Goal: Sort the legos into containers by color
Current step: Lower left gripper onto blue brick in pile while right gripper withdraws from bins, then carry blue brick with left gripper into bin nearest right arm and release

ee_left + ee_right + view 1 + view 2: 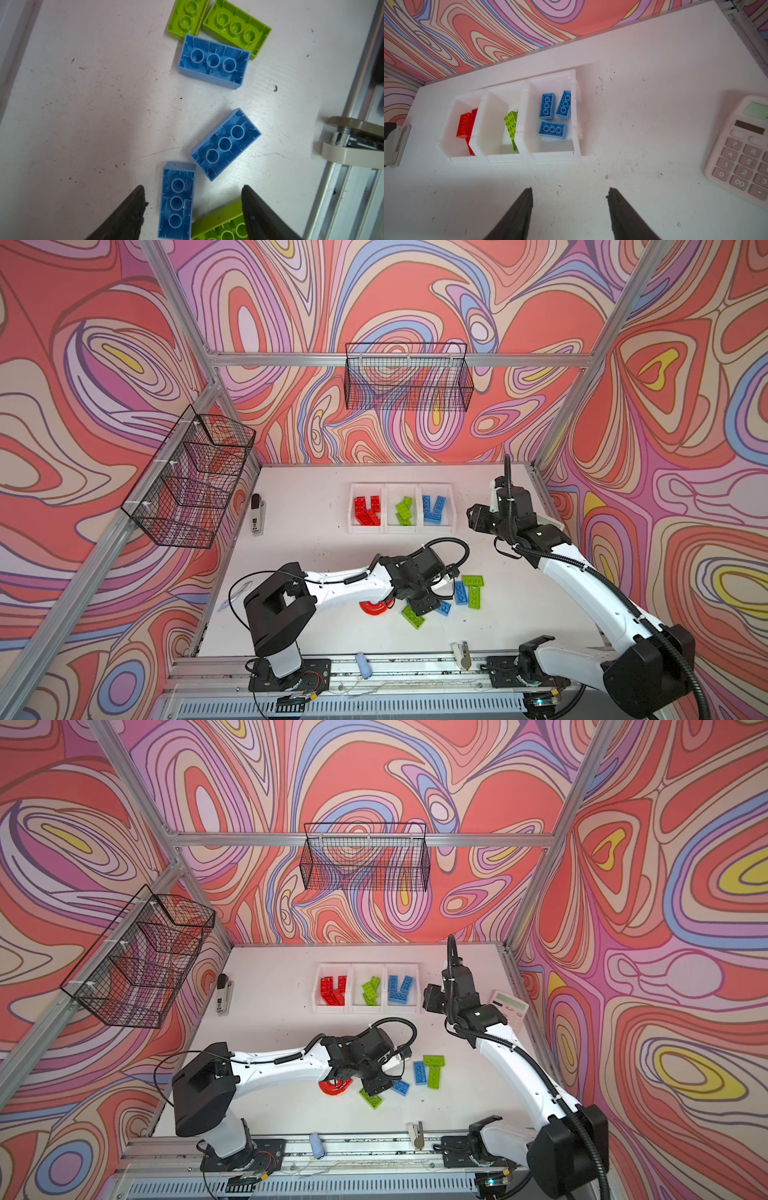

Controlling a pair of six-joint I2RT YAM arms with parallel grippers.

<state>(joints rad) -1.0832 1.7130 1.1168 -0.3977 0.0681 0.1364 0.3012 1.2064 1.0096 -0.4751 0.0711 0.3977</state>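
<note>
Plainly the nearer, the open, empty left hand (193,187) hung over an upturned blue plastic brick (176,202) lying on the white bench (83,104) between its fingers (128,216), long axis across their closing line, while the open, empty right hand (571,189) hung well apart by the white plastic bins (550,159).

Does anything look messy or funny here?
The bins each hold one color, so nothing's mixed up. But the loose blue bricks and green bricks on the table lie upside down, hollow sides up, scattered crookedly.
</note>
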